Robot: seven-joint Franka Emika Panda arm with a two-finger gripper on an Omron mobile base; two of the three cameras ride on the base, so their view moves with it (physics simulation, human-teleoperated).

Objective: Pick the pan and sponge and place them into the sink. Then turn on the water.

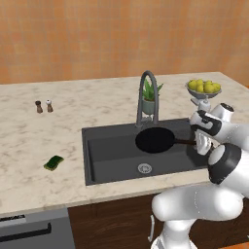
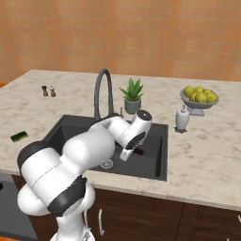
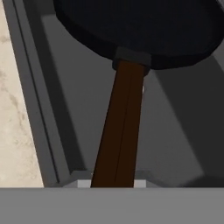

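The black pan (image 1: 154, 139) hangs level over the back half of the dark grey sink (image 1: 112, 155), just in front of the arched faucet (image 1: 147, 97). My gripper (image 1: 198, 143) is shut on the end of the pan's long dark handle (image 3: 120, 131), at the sink's right side. In the hand view the pan (image 3: 140, 26) lies ahead over the basin's grey walls. In the right base view my arm hides most of the pan, and the gripper (image 2: 134, 150) is held up above the sink (image 2: 153, 160). The green sponge (image 1: 53, 162) lies flat on the counter left of the sink. No water falls from the faucet.
A potted plant (image 1: 150, 95) stands behind the faucet. On the counter to the right are a white soap dispenser (image 2: 181, 119) and a bowl of lemons (image 1: 204, 87). Two small shakers (image 1: 44, 106) stand at the far left. Cabinet fronts lie below the counter.
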